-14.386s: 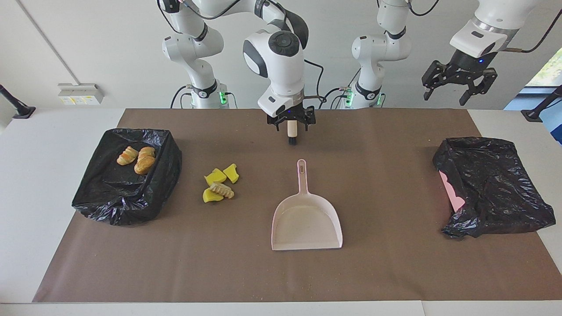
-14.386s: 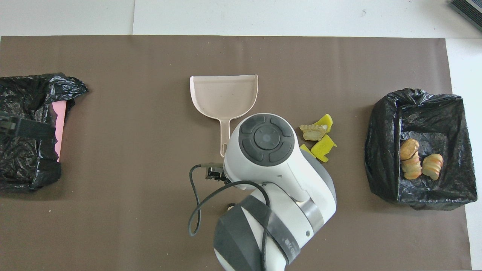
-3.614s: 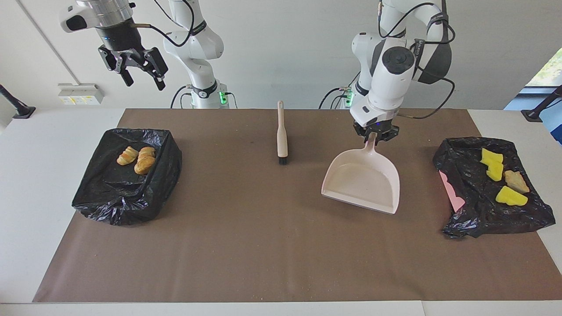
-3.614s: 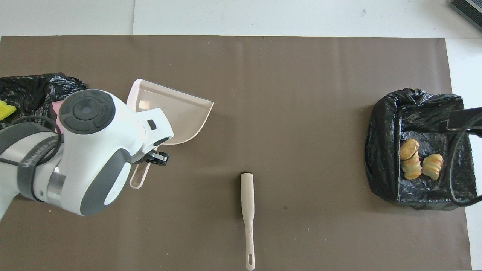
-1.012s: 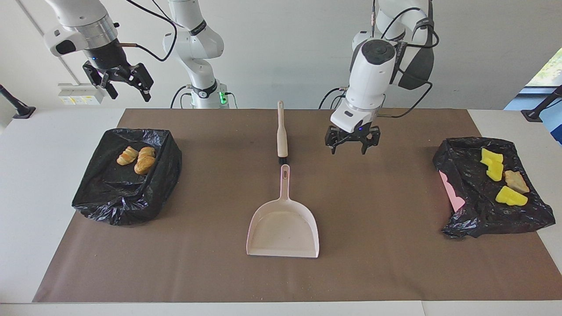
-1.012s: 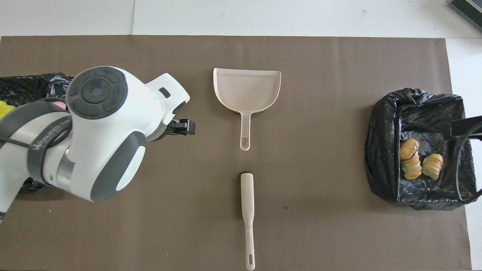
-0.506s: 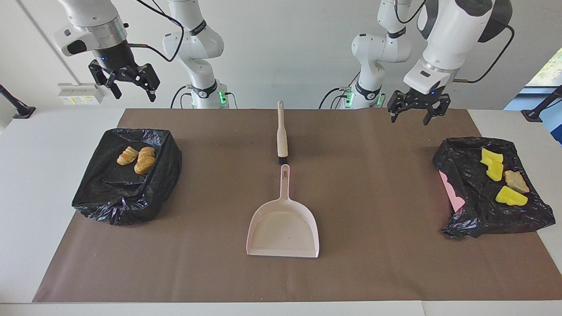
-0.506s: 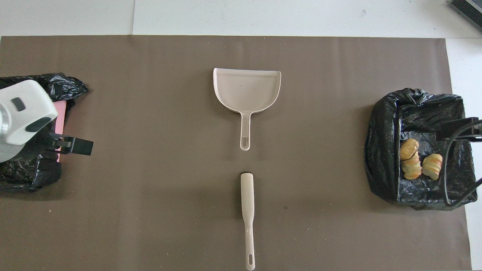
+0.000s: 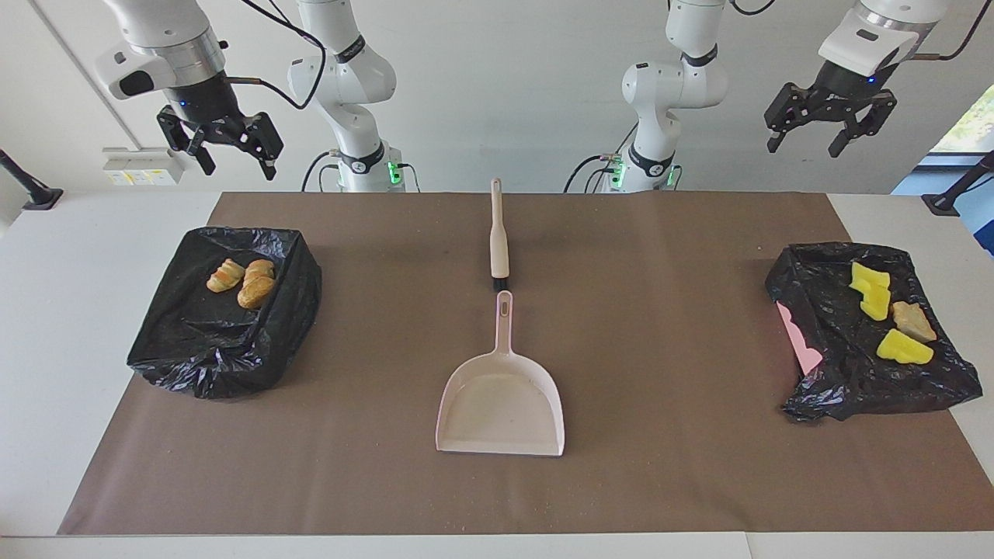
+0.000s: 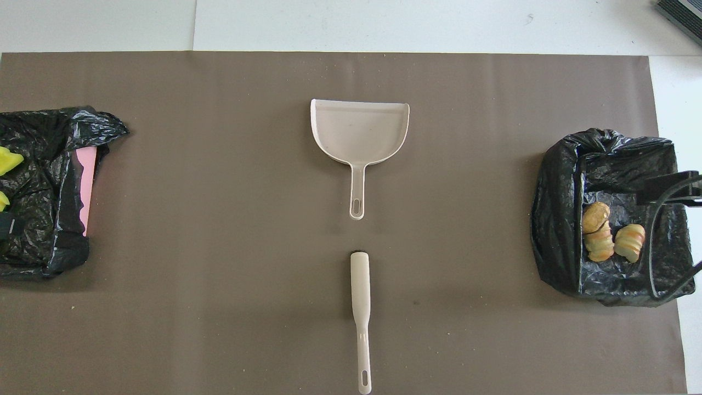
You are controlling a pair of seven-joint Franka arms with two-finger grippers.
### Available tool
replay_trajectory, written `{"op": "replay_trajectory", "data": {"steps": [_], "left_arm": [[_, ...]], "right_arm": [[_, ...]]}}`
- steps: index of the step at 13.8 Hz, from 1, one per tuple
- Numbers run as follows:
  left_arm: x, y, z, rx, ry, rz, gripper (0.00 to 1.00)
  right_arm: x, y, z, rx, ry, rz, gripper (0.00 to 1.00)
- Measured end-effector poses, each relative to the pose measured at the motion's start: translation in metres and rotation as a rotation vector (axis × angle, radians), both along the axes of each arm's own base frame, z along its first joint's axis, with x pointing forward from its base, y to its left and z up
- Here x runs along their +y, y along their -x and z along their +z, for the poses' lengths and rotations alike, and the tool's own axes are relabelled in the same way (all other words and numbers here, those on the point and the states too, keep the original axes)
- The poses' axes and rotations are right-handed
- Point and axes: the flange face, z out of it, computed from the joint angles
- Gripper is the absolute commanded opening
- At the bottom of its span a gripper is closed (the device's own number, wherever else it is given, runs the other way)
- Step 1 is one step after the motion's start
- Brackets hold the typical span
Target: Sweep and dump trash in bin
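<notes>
The right gripper [image 9: 221, 147] hangs high over the tabletop's [image 9: 46, 310] edge, wide open and empty. The left gripper [image 9: 825, 124] hangs high too, open and empty. The trash [image 9: 241, 283] lies in two black-lined bins [image 9: 225, 365]. No writing is readable.

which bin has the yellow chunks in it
The black-lined bin at the left arm's end; the bin at the right arm's end holds only golden-brown bread-like lumps.

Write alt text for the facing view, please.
The dustpan and brush lie mid-table, and all the trash sits in two black-lined bins, one at each end. The left gripper and right gripper hang open, raised and empty.
</notes>
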Motion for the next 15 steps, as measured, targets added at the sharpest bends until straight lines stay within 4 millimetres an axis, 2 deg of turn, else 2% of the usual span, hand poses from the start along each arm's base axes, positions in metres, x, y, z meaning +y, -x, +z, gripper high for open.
{"op": "replay_trajectory", "data": {"steps": [4, 8, 12, 15], "left_arm": [[0.006, -0.029, -0.003, 0.026, -0.004, -0.003, 1.0], [0.006, -0.022, 0.003, 0.01, -0.001, -0.021, 1.0], [0.006, -0.009, 0.0, 0.015, 0.001, -0.027, 1.0], [0.005, -0.01, -0.001, 0.007, 0.002, -0.028, 1.0]], "right_arm": [[-0.002, 0.0, 0.0, -0.001, 0.0, -0.003, 1.0], [-0.001, -0.002, 0.002, -0.023, 0.0, -0.002, 1.0], [-0.007, -0.002, 0.002, -0.024, 0.0, -0.012, 1.0], [-0.006, -0.002, 0.003, -0.025, 0.0, -0.01, 1.0]]}}
